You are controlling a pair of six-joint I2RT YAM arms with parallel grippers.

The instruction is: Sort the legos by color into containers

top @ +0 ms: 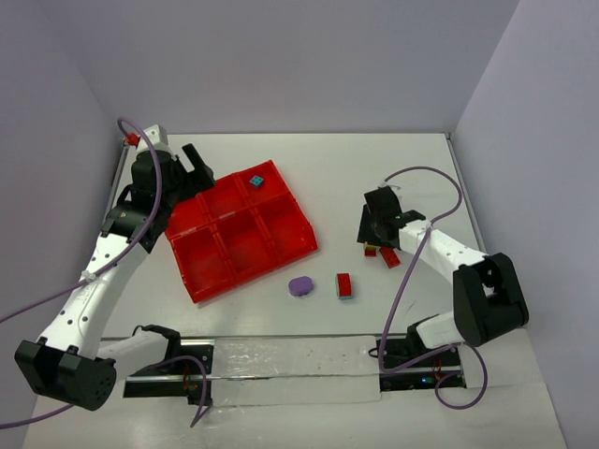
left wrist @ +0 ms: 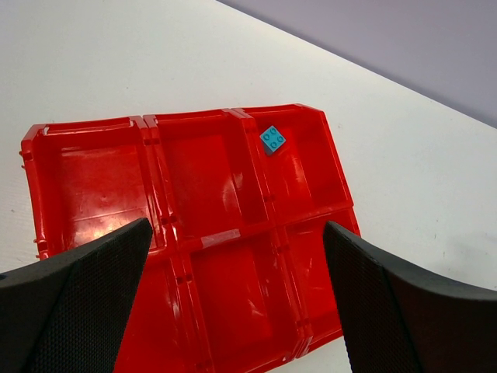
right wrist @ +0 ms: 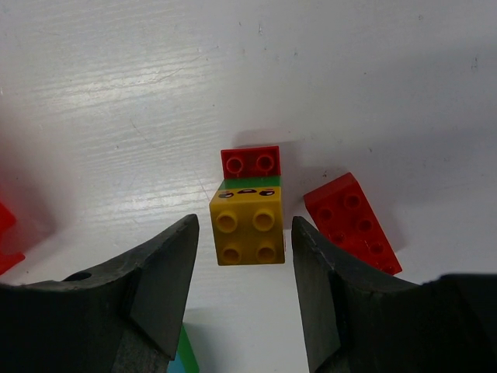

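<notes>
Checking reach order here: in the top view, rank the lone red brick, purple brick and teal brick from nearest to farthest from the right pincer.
From the right pincer:
1. Lone red brick, on the table just to its left.
2. Purple brick, further left, off the tray's near edge.
3. Teal brick, inside the tray's far corner compartment.

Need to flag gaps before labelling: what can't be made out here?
Top view: bricks beneath the right pincer, partly covered by it.
Right wrist: green brick, mostly under the yellow brick; a teal-green piece, cut by the edge.
Left wrist: near compartments of the tray, behind fingers of the left pincer.
</notes>
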